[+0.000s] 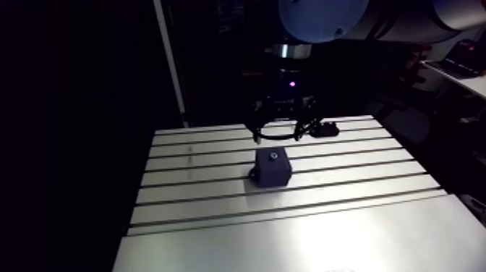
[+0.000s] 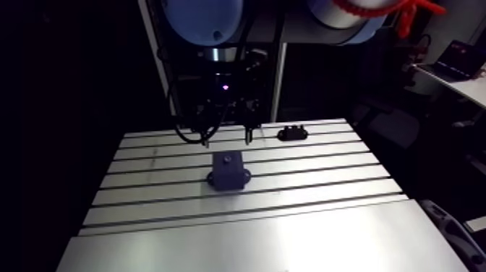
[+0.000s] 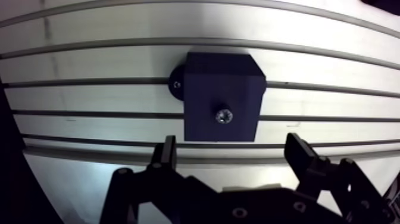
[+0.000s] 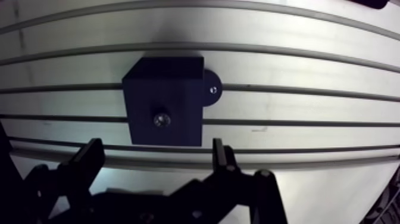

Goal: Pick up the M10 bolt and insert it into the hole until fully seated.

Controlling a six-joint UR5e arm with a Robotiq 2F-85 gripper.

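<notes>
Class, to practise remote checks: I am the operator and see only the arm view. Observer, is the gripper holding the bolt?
Observer: No. In the wrist view the gripper is open, nothing between its fingers.
Operator: Where is the bolt?
Observer: The bolt sits sunk into the top of the dark block, only its head showing, ahead of the fingers.
Operator: Is the block fixed down?
Observer: A round tab with a screw juts from its side onto the table.
</notes>
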